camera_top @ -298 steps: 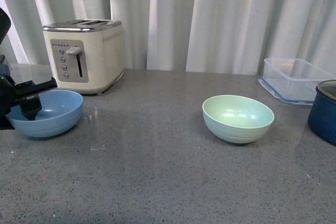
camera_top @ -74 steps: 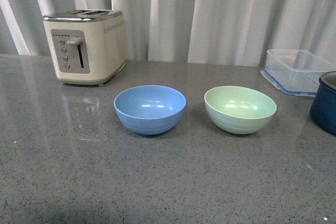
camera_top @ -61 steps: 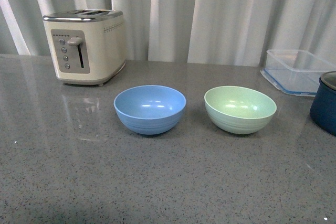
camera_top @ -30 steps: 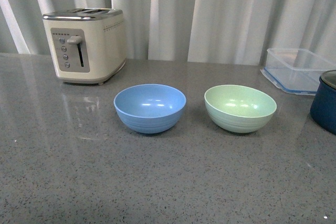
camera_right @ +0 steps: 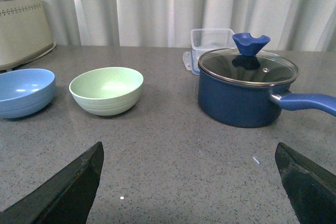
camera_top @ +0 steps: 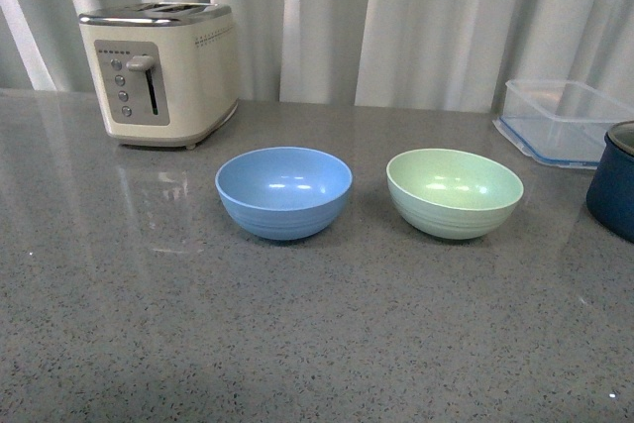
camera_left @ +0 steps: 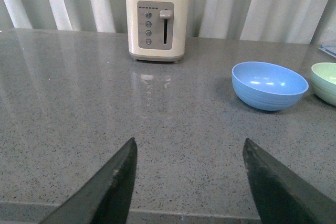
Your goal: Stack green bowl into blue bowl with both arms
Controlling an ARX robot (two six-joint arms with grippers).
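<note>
Currently, the grey speckled table (camera_top: 317, 344) carries every item, and each one rests upright on its surface. The cream toaster (camera_top: 158, 71) stands at the rear left by the curtain, well apart from the working zone. The dark blue pot (camera_right: 247, 95), lid fitted, sits at the far right, with the clear plastic container (camera_top: 560, 121) behind it.

The blue bowl (camera_top: 283, 191) sits near the table centre, open side up and empty. This position probably puts it within reach of either arm as the receiving bowl. The green bowl (camera_top: 455, 192) sits just to its right, also open side up and empty. A clear gap separates the two rims. Stacking has not begun.

Neither arm appears in the front view. The left end effector (camera_left: 189, 142) hangs low over the near left of the table, fingers spread apart and holding nothing. The right end effector (camera_right: 189, 148) hangs likewise over the near right, fingers wide apart and empty, with the green bowl ahead of it.

The green bowl lies on the right arm's side, so that arm is the likely one to grip its rim. Both bowls appear equal in size, so the drop must be centred.
</note>
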